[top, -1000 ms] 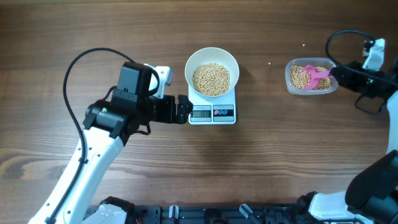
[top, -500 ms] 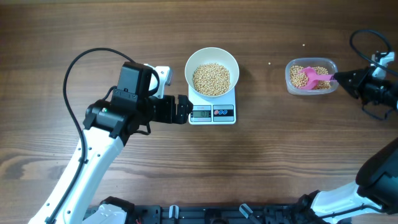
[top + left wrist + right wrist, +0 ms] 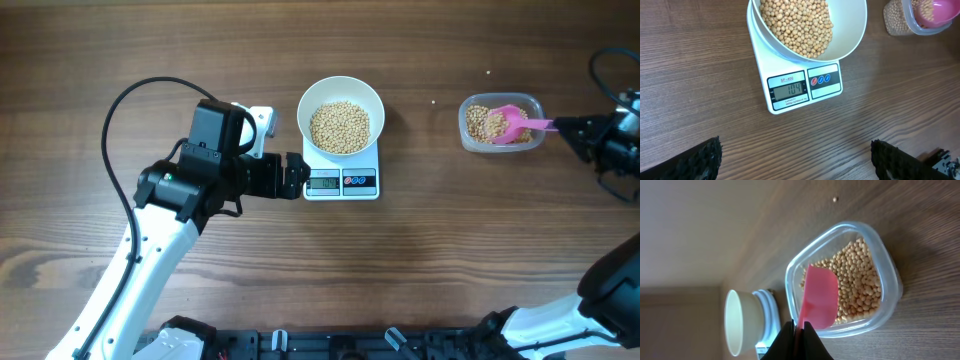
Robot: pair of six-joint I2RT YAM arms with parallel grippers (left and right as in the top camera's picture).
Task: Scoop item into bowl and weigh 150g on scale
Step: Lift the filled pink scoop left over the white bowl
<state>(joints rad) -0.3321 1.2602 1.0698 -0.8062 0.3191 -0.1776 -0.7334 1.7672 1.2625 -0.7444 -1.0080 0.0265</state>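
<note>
A white bowl (image 3: 304, 108) holding tan beans (image 3: 340, 127) stands on the white scale (image 3: 343, 184). In the left wrist view the scale's display (image 3: 787, 90) reads 104. My left gripper (image 3: 295, 175) rests just left of the scale, open and empty, with the fingertips (image 3: 707, 152) far apart. At the far right, my right gripper (image 3: 580, 128) is shut on the handle of a pink scoop (image 3: 515, 122). The scoop's head lies over more beans (image 3: 860, 280) in a clear tub (image 3: 890, 270). The right wrist view shows the jaws (image 3: 798, 327) pinching the scoop (image 3: 818, 297).
The clear tub (image 3: 466, 137) sits on the wooden table right of the scale. A single stray bean (image 3: 835, 199) lies on the table beyond the tub. The left arm's black cable (image 3: 130, 95) arcs over the table's left side.
My right gripper has drawn back to the right with the pink scoop, so the scoop's head has shifted toward the tub's right side. The left arm, bowl and scale have not moved.
</note>
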